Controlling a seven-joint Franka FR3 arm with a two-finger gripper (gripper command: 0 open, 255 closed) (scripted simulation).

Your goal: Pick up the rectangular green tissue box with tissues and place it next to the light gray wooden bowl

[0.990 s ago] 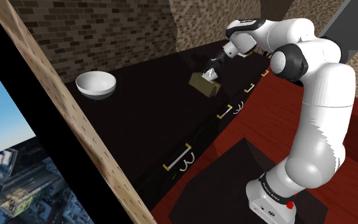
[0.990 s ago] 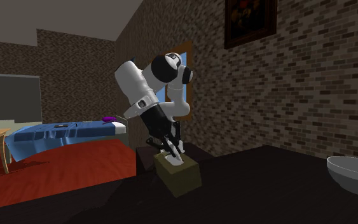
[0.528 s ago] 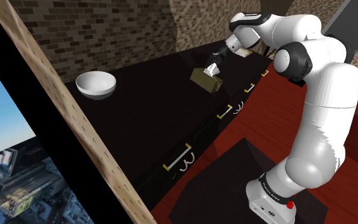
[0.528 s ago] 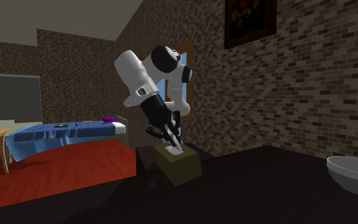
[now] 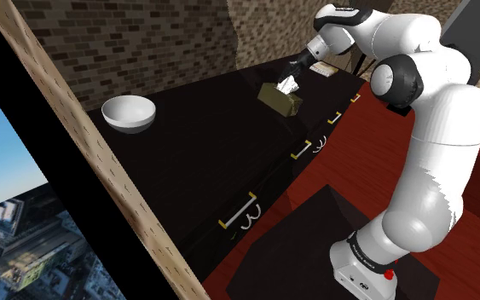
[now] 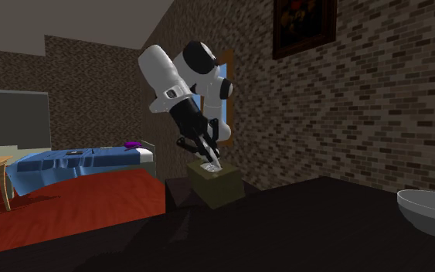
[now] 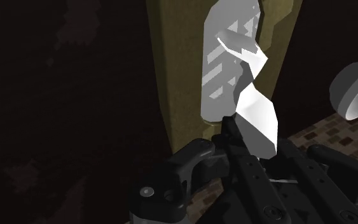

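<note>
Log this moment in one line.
phase: pick | gripper: shut on tissue box | bowl: far from tissue box | placement: not done

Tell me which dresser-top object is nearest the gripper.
The olive-green tissue box with white tissue sticking out; the pale bowl sits far toward the shoulder view's left.

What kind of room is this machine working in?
Probably a bedroom: a bed with a blue cover, a dark dresser with handled drawers, and a framed picture on the brick wall.

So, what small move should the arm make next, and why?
Probably start carrying the tissue box toward the bowl: the claw looks closed at the box's tissue slot, while the bowl sits well apart on the dark cabinet top.
</note>
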